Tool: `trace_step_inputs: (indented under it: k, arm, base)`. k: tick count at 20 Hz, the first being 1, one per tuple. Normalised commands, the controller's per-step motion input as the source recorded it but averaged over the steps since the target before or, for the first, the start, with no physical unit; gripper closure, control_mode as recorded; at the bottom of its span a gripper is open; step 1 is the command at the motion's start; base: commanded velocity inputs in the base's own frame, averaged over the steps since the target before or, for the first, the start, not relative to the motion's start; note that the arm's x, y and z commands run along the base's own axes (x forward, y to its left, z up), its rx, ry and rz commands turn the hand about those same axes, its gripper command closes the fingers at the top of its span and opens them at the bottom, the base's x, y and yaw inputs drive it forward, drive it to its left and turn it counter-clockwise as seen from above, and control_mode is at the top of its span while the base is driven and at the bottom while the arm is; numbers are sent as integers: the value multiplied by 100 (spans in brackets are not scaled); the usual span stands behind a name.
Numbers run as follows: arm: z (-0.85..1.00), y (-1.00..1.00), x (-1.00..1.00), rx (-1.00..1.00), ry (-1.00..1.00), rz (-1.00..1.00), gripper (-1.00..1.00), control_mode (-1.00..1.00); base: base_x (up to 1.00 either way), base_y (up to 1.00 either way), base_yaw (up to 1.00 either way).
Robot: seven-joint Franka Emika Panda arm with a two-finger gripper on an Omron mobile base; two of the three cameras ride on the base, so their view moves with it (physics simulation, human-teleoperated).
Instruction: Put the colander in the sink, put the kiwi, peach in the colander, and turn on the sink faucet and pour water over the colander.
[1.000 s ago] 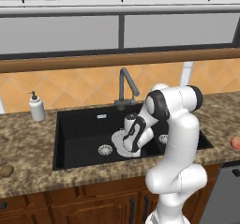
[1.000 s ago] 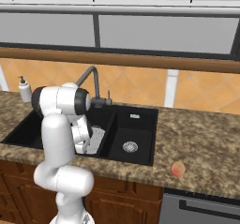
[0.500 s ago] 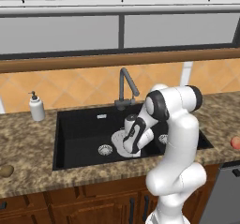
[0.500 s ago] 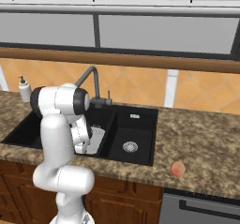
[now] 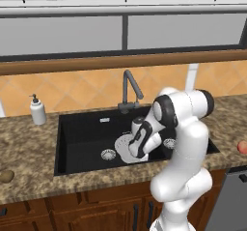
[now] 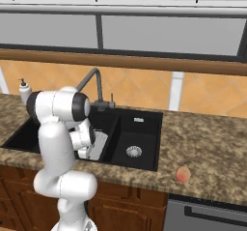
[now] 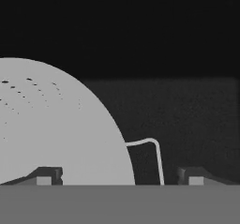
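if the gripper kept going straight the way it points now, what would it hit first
Most likely the black floor of the sink. The colander lies off to one side, overlapping one open jaw's tip, so it may graze that rim first; depth is unclear.

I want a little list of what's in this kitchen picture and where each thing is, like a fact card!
colander: pale, holes in it, lying in the large basin of the sink
hand: down in the sink at the colander, fingers apart, holding nothing
kiwi: on the counter, left of the sink
peach: on the counter, right of the sink
sink faucet: behind the sink, no water seen
soap bottle: on the counter at the back left
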Motion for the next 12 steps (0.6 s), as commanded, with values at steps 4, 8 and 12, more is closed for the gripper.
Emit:
trace_step_inputs:
  k: [4,8,12]
  arm:
    - [68,-7,-27,2,-1,7,-100,-100]
    - [77,0,-32,2,0,9,-100,-100]
    - [77,-1,-26,4,0,9,-100,-100]
  base:
    - [0,0,0]
    - [0,0,0]
    - [0,0,0]
